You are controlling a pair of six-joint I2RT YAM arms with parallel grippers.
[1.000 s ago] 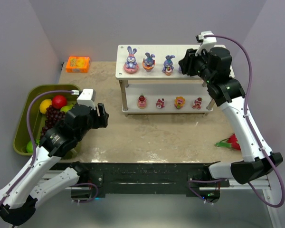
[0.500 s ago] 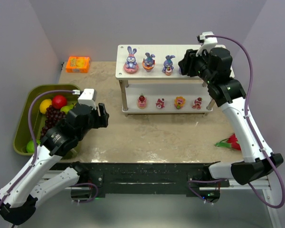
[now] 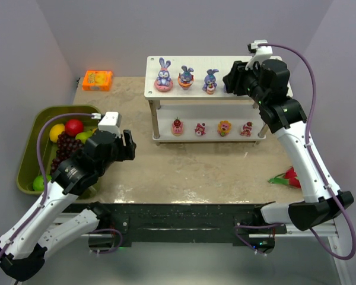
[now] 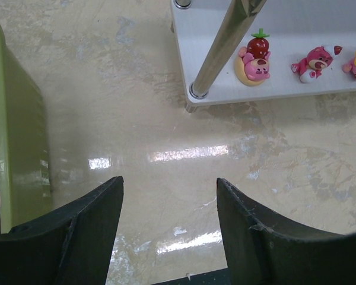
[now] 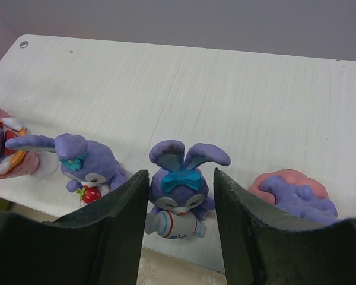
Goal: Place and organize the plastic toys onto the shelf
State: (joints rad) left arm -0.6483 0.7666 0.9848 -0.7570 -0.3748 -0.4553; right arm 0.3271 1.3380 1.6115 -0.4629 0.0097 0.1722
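Observation:
The white shelf (image 3: 225,63) stands at the back of the table. Three purple bunnies (image 3: 186,76) show on its top board and several small cake figures (image 3: 200,129) on the lower board. My right gripper (image 3: 228,83) is open at the top board's front edge. In the right wrist view its jaws (image 5: 180,173) straddle a purple bunny with a bottle (image 5: 179,193) that stands on the board; a gap shows at the right finger. Another bunny (image 5: 86,163) stands to its left and one on a pink base (image 5: 293,193) to its right. My left gripper (image 3: 130,145) (image 4: 169,184) is open and empty above the bare table.
An olive-green bin (image 3: 29,148) with fruit sits at the left, its wall (image 4: 24,130) close to my left gripper. An orange box (image 3: 98,80) lies at the back left. A dragon fruit (image 3: 289,176) lies at the right edge. A shelf leg (image 4: 216,53) stands ahead of my left gripper.

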